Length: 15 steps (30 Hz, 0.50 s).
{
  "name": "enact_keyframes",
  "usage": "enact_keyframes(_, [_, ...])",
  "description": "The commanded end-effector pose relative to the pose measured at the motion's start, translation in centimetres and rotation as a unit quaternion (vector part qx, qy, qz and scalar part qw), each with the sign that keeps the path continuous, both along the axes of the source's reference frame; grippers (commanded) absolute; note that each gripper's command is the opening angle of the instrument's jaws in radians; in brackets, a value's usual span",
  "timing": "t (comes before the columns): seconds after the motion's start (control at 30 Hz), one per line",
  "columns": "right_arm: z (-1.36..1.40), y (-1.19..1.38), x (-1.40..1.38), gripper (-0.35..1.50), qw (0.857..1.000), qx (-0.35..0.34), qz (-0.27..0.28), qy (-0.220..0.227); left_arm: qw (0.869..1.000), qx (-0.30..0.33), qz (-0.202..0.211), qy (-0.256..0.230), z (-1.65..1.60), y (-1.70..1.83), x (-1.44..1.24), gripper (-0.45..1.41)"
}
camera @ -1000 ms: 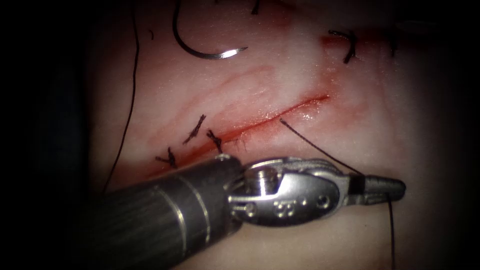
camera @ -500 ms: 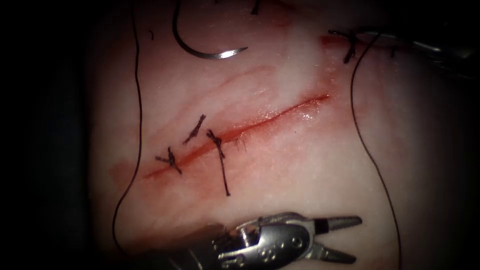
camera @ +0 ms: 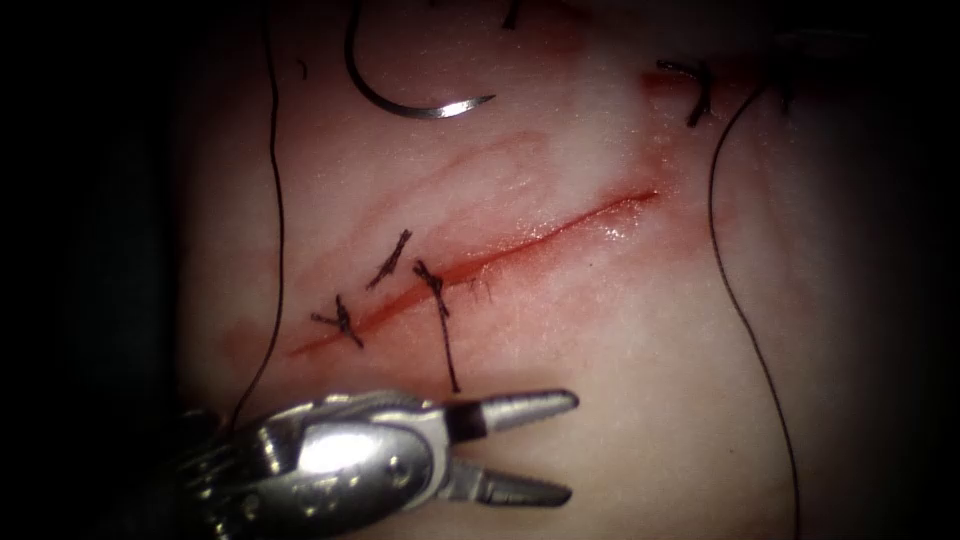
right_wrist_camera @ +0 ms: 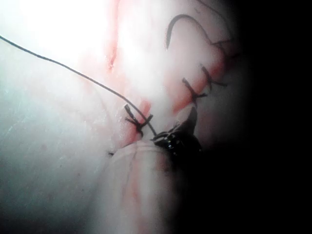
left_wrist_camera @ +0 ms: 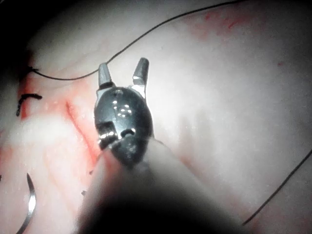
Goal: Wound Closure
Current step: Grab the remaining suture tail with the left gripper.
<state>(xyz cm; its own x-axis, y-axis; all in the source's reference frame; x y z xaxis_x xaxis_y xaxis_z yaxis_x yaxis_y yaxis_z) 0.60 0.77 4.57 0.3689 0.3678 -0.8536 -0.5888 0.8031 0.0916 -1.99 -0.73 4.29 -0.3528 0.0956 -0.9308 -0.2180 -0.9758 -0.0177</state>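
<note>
The cut [camera: 540, 235] runs slantwise across the tissue [camera: 620, 400], with three dark stitches at its lower left end [camera: 345, 320]. My left tool [camera: 565, 447] lies below the cut with its jaws open and holds nothing; it also shows in the left wrist view [left_wrist_camera: 123, 70]. The curved needle [camera: 400, 105] lies free on the tissue above the cut, not in it. A short thread tail [camera: 447, 345] hangs from the nearest stitch. A long thread [camera: 740, 300] curves down the right side. In the right wrist view that thread [right_wrist_camera: 73, 70] ends at my right tool [right_wrist_camera: 187, 129], whose jaws grip it.
A second strand of thread [camera: 275, 200] runs down the left side of the tissue. Another knotted stitch [camera: 695, 90] sits on a red patch at the upper right. Red fluid stains the tissue around the cut.
The left tool opened, let go of the thread and drew back down and to the left, off the cut. The thread swung over to the right side. The needle stayed put.
</note>
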Motion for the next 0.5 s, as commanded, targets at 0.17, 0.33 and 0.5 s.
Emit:
enact_keyframes(0.17, [-0.56, 0.25, 0.21, 1.3, 0.998, -0.046, 0.025, 0.02, 0.999, -0.01, -0.039, 0.029, 0.06, 0.08, 0.24, 0.68])
enact_keyframes(0.33, [-0.88, 0.12, 0.54, 1.3, 0.998, -0.051, -0.005, 0.036, 0.99, -0.072, -0.027, 0.121, 0.2, 0.0, 0.36, 0.67])
enact_keyframes(0.5, [-0.62, -0.21, 0.92, 1.28, 0.997, -0.036, -0.059, 0.028, 0.969, -0.141, -0.003, 0.202, 0.37, -0.11, 0.34, 0.72])
